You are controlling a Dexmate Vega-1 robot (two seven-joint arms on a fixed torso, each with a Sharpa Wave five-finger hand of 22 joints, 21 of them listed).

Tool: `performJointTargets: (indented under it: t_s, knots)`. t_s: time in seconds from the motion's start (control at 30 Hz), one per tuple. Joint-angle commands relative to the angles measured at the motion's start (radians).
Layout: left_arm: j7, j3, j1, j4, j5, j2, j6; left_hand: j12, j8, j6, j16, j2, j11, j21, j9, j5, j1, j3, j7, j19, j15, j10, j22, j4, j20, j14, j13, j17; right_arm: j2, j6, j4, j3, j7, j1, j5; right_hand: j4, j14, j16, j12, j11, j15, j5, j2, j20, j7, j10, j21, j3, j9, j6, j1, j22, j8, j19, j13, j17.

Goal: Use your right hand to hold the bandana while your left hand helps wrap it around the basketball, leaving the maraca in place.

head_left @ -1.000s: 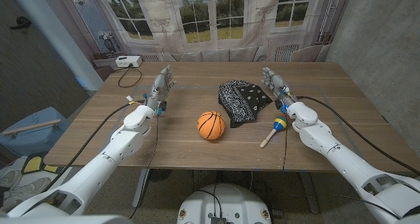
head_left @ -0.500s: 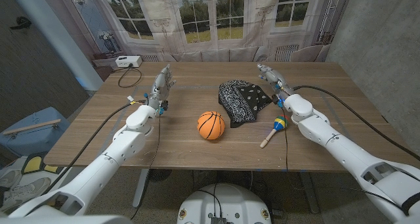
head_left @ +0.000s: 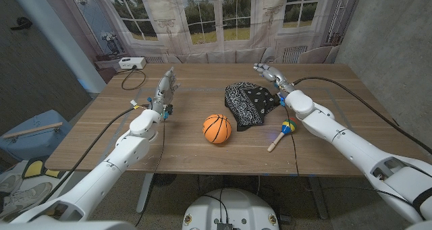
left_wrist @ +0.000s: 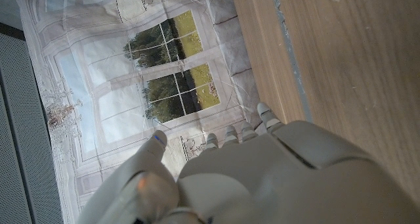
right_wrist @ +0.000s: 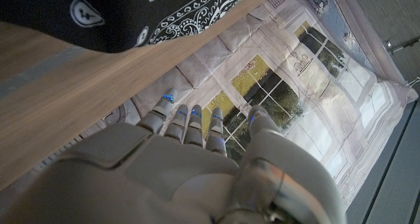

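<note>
Bandana (head_left: 250, 102) lies crumpled on the wooden table (head_left: 196, 156), right of centre and toward the far side: black cloth w/ white paisley print, bunched into an uneven heap w/ a folded edge running along its near side. In the right wrist view the same cloth (right_wrist: 131, 14) shows its white teardrop and scroll pattern on black, lying on the wood ahead of the fingertips.

Basketball (head_left: 217, 128) sits just near-left of the bandana, orange w/ black seams, small; it looks to be touching or almost touching the cloth's near edge, can't tell which. Maraca (head_left: 281, 134) lies on the table to the right of the ball, near-right of the bandana: pale wooden handle pointing near, head painted yellow, blue and green.

Right hand (head_left: 270, 73) hovers at the far-right corner of the bandana, fingers slightly apart and gently curled, holding nothing. Right wrist view shows its fingers (right_wrist: 187, 122) side by side, tips free.

Left hand (head_left: 164, 90) stands on its edge well left of the ball, fingers extended and close together, nothing in them; left wrist view shows the fingers (left_wrist: 230, 133) straight.
</note>
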Motion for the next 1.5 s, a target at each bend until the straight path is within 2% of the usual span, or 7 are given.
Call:
performJointTargets:
  t_s: [0.03,0.1,0.13,0.33,1.1,1.37,1.5]
  knots:
    - [0.001,-0.008,0.018,-0.015,-0.003,0.008,-0.003,0.008,0.002,0.004,0.004,-0.003,0.01,-0.004,0.002,0.007,-0.007,0.007,0.002,-0.065,0.007,-0.053,0.002,0.001,0.009,-0.058,0.003,0.004,-0.019,-0.151,-0.091,-0.075,-0.027,0.044,-0.181,-0.003,0.014,0.012,0.006,-0.001,-0.005,0.005,0.009,-0.003,-0.005,0.017,-0.001,0.012,0.005,0.016,0.018,0.001,0.011,0.017,0.006,0.004]
    - [-0.001,-0.008,0.019,-0.014,-0.003,0.009,-0.004,0.008,0.001,0.003,0.004,-0.003,0.012,-0.005,0.002,0.007,-0.007,0.007,0.003,-0.066,0.007,-0.053,0.002,0.001,0.01,-0.058,0.003,0.004,-0.019,-0.17,-0.099,-0.085,-0.024,0.052,-0.201,-0.003,0.016,0.013,0.007,-0.005,-0.01,0.006,0.013,-0.006,-0.008,0.02,-0.002,0.016,0.005,0.018,0.023,0.001,0.011,0.017,0.006,0.005]
    - [-0.003,-0.008,0.019,-0.012,-0.004,0.009,-0.006,0.007,0.0,0.004,0.004,-0.003,-0.002,-0.006,0.002,0.007,-0.008,0.007,0.003,-0.065,0.007,-0.055,0.002,0.001,0.01,-0.058,0.003,0.004,-0.018,-0.179,-0.102,-0.091,-0.021,0.057,-0.212,-0.003,0.019,0.014,0.008,-0.004,-0.013,0.006,0.015,-0.005,-0.007,0.025,-0.003,0.018,0.005,0.022,0.026,0.001,0.012,0.019,0.006,0.005]
    - [-0.007,-0.012,0.026,-0.013,-0.005,0.012,-0.015,0.008,-0.001,0.004,0.003,-0.004,0.015,-0.007,0.002,0.007,-0.009,0.007,0.004,-0.065,0.009,-0.053,0.003,0.001,0.009,-0.058,0.003,0.004,-0.017,-0.247,-0.132,-0.138,-0.014,0.088,-0.303,-0.005,0.027,0.018,0.012,-0.006,-0.019,0.007,0.018,-0.004,-0.007,0.039,-0.003,0.024,0.005,0.03,0.035,0.001,0.013,0.025,0.007,0.007]
    - [-0.014,-0.027,0.055,-0.017,-0.015,0.017,-0.039,0.007,-0.003,0.01,0.003,-0.007,0.007,-0.012,0.002,0.007,-0.012,0.007,0.002,-0.063,0.01,-0.053,0.003,0.0,0.009,-0.057,0.004,0.004,0.009,-0.494,-0.134,-0.3,0.133,0.207,-0.552,-0.003,0.036,0.024,0.005,-0.018,-0.041,0.007,0.027,-0.005,-0.011,0.035,-0.005,0.042,0.006,0.018,0.061,0.001,0.003,0.044,0.008,0.013]
    - [-0.032,-0.022,0.038,0.003,-0.019,0.013,-0.039,0.007,-0.004,0.013,0.003,-0.008,0.009,-0.014,0.002,0.007,-0.013,0.007,0.002,-0.061,0.01,-0.052,0.003,0.0,0.01,-0.056,0.004,0.004,0.004,-0.517,-0.134,-0.33,0.175,0.222,-0.589,-0.014,0.039,0.023,0.002,-0.023,-0.05,0.012,0.037,-0.009,-0.011,0.034,-0.005,0.07,0.007,0.017,0.098,0.001,0.002,0.057,0.008,0.011]
    - [-0.04,-0.019,0.029,0.016,-0.02,0.01,-0.041,0.006,-0.004,0.014,0.003,-0.008,0.012,-0.014,0.002,0.007,-0.014,0.007,0.001,-0.061,0.009,-0.054,0.003,0.0,0.011,-0.057,0.004,0.004,0.008,-0.541,-0.135,-0.351,0.208,0.236,-0.615,-0.033,0.041,0.021,-0.001,-0.024,-0.053,0.019,0.04,-0.006,-0.009,0.032,-0.01,0.111,0.007,0.018,0.154,0.0,0.002,0.064,0.008,0.008]
